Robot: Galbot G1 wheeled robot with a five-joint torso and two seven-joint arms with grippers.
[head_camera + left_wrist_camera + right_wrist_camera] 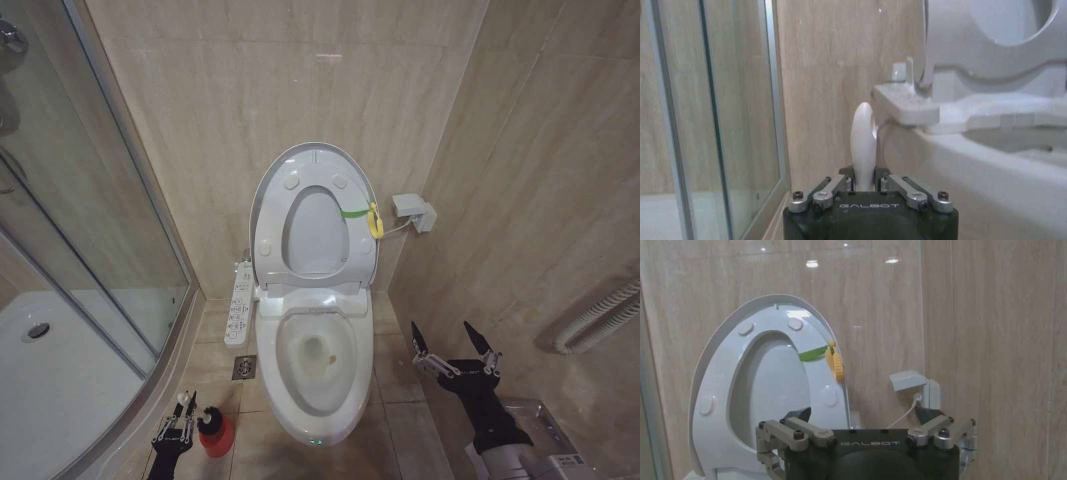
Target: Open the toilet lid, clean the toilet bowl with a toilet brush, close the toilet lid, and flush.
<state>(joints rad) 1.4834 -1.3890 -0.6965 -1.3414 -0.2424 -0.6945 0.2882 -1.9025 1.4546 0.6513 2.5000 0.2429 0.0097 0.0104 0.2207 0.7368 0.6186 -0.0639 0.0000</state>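
The red cup holder (216, 436) stands on the tiled floor (400, 385) left of the toilet bowl (318, 385). Left gripper (176, 414) jaws clamp the toilet brush (862, 145) handle. The toilet lid (268, 190) stands raised against the wall. Right gripper (456, 352) hangs beside the bowl, jaws spread.

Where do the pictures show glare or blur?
Head view: soft sheen on the wall tiles, evenly lit. Right wrist view: bright ceiling-light reflections on the glossy wall tiles above the raised toilet lid. Left wrist view: the toilet brush handle and toilet bowl look soft.
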